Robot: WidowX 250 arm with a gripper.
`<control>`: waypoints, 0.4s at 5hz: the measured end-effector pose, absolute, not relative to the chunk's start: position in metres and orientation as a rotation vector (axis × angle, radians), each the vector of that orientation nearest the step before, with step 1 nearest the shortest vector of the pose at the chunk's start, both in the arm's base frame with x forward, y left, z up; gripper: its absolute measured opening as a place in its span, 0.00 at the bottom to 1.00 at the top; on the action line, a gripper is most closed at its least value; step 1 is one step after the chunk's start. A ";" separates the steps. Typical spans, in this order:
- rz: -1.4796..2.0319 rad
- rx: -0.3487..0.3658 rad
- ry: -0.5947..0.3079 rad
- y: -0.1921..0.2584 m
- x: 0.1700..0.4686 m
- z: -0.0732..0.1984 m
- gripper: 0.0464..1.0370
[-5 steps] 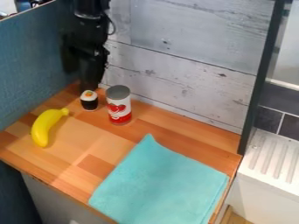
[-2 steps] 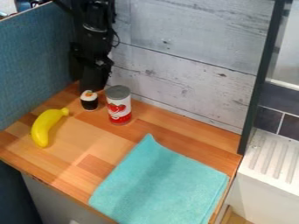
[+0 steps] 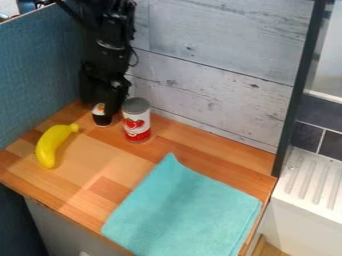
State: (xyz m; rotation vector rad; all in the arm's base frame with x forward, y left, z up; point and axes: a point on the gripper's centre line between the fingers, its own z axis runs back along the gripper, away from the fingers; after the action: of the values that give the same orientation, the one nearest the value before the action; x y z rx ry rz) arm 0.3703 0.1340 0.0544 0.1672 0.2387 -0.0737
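The gripper (image 3: pixel 111 106) (black) is lower than in the earlier frame, partly overlapping the toy sushi roll (image 3: pixel 101 120), which stands on the counter (image 3: pixel 100 157) left of the can (image 3: pixel 136 120); whether spread or closed cannot be determined.

The black arm (image 3: pixel 110 45) is cut off by the top edge, and its low end hides part of the small black-and-white toy (image 3: pixel 101 119). The small print on the can (image 3: pixel 137 124) is too blurred to read. The bottom edge crops the turquoise cloth (image 3: pixel 184 212); the right edge crops 1 white ridged tray (image 3: pixel 317 187). Objects at the far left corner are unclear.
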 end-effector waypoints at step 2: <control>-0.131 0.134 0.202 0.089 0.382 0.048 0.96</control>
State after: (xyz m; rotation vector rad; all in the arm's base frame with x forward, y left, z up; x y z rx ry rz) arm 0.3816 0.0888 0.0483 0.1344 0.2022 -0.1309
